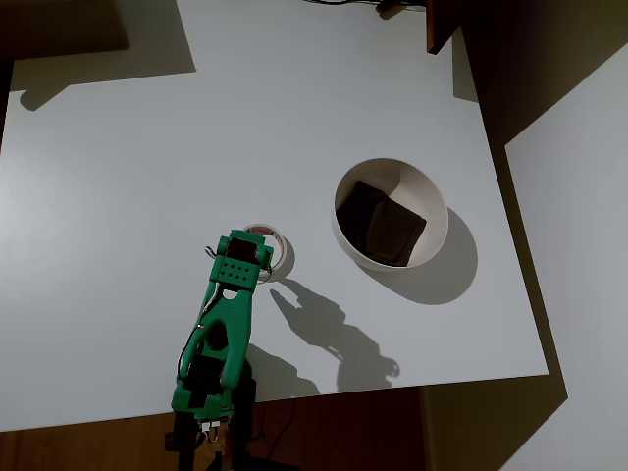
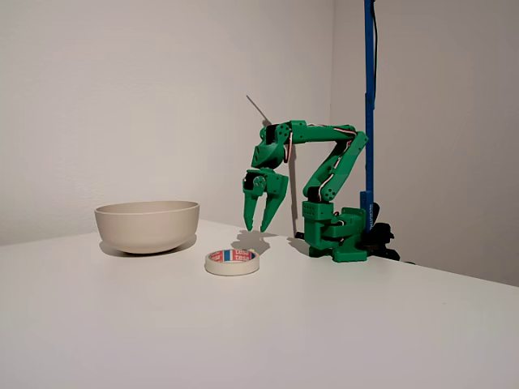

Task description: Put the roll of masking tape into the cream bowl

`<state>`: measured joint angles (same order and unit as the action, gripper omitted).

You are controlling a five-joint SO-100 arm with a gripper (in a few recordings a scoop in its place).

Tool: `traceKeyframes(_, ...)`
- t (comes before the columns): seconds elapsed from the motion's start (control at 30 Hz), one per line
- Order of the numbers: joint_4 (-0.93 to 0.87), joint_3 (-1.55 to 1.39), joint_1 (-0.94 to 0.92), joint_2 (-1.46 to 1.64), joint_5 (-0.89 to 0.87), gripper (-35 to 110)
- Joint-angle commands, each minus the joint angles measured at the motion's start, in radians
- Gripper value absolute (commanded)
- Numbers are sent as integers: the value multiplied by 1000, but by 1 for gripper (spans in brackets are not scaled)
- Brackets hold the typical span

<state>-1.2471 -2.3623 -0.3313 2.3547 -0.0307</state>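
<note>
We hold the gripper (image 2: 258, 228) narrowly parted, empty, above the tape roll (image 2: 232, 261), which lies flat beside the bowl (image 2: 147, 226), ready for descent.

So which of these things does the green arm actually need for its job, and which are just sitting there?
Needed for the job:
- roll of masking tape, flat on the table
- cream bowl, where the tape goes
- gripper, open, above the tape

Just there:
- dark square pad inside the bowl
- blue pole behind the arm
- white table
</note>
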Motion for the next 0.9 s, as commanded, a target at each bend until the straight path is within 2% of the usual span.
traceKeyframes(0.0, -15, 61, -11, 8, -26, 10)
traceKeyframes(0.13, -15, 58, -3, -41, -40, 9)
traceKeyframes(0.4, 95, 57, 9, -173, -37, 10)
traceKeyframes(0.87, 186, 61, -55, -296, -11, 12)
